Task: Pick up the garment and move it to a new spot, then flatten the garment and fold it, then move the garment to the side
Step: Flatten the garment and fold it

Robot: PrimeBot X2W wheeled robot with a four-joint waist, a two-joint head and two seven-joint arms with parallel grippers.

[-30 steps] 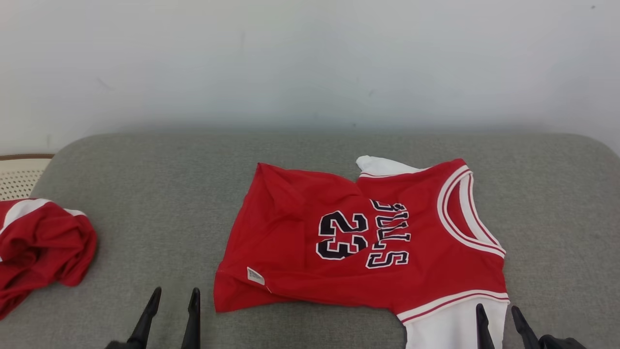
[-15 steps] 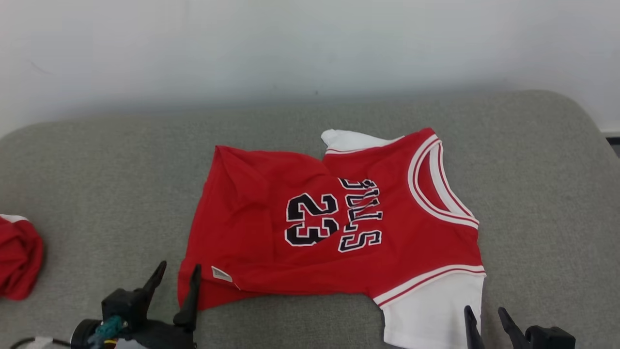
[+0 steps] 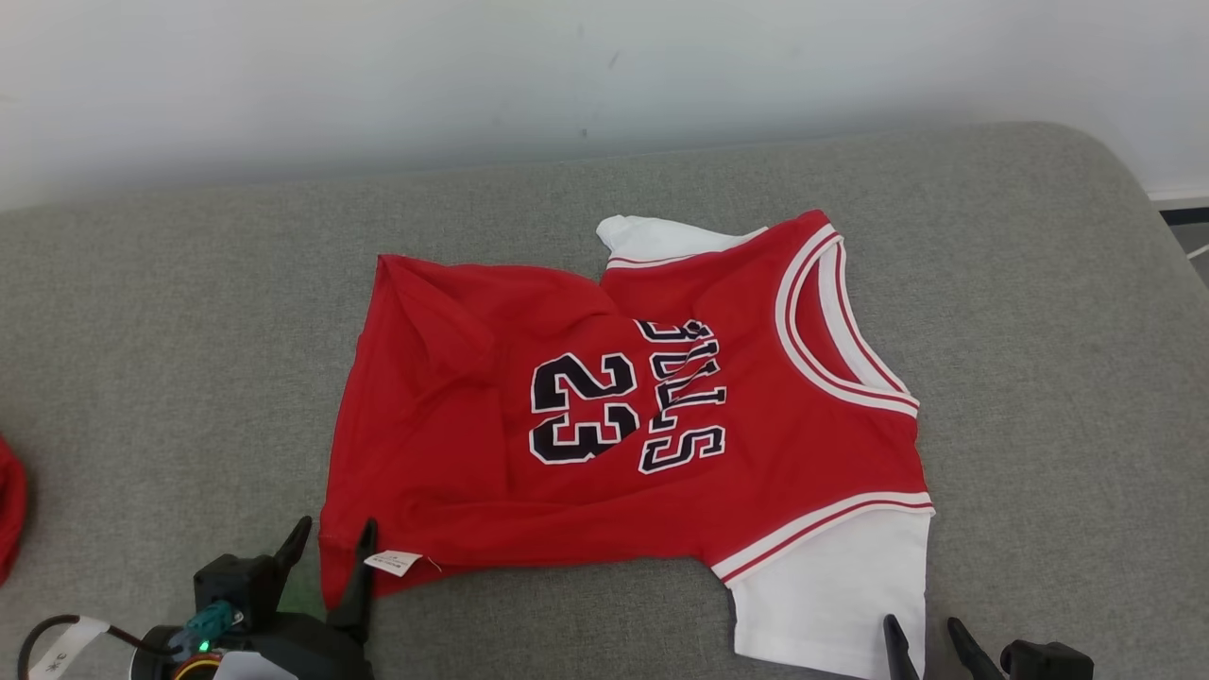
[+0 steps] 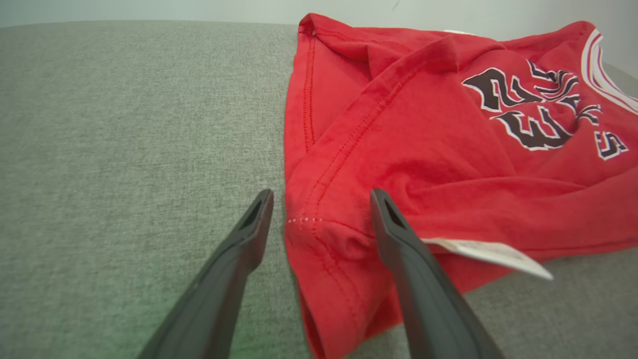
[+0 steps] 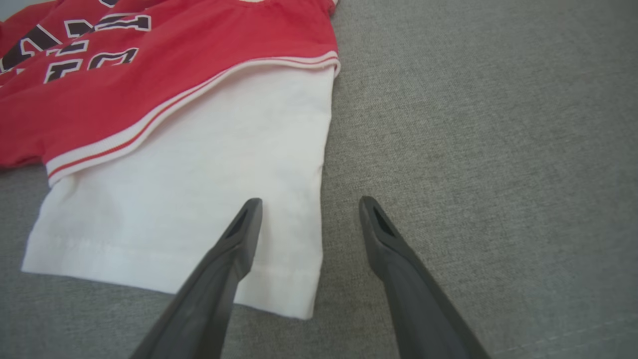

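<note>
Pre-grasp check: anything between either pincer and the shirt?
Nothing visible. The open left pincer flanks the shirt at its near hem corner; the open right pincer flanks the white sleeve at its edge. Bare grey cushion around both.

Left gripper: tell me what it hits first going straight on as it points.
Probably the hem corner of the red shirt, lying between the open fingers of the left gripper; its height above the cloth is unclear.
</note>
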